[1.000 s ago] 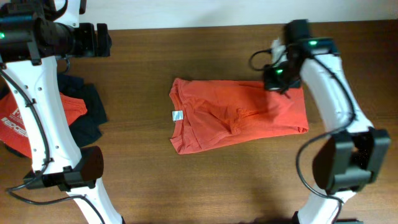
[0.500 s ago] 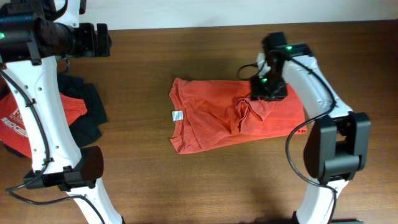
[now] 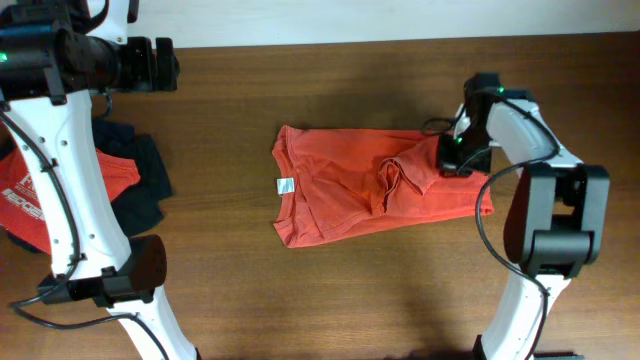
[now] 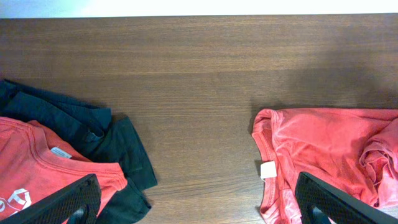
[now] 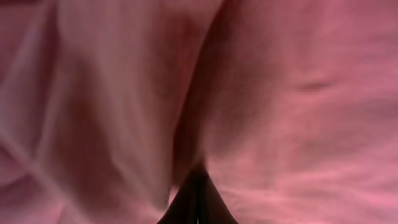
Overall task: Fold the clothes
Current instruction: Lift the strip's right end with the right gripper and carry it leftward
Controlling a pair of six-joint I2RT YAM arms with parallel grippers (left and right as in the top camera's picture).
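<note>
Clothes are lying in two spots on a brown worktop.
The orange-red T-shirt is lying on the right, its neck hole pointing left and a small white tag sitting by the collar. On the left, a red shirt with white marks is resting on a dark garment. The left end effector is showing two black fingers at the bottom corners, wide apart.

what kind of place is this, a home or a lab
Probably a robotics lab bench: a left arm and a right arm stand at a wooden table, with an orange-red T-shirt laid out and a dark garment piled aside.
</note>
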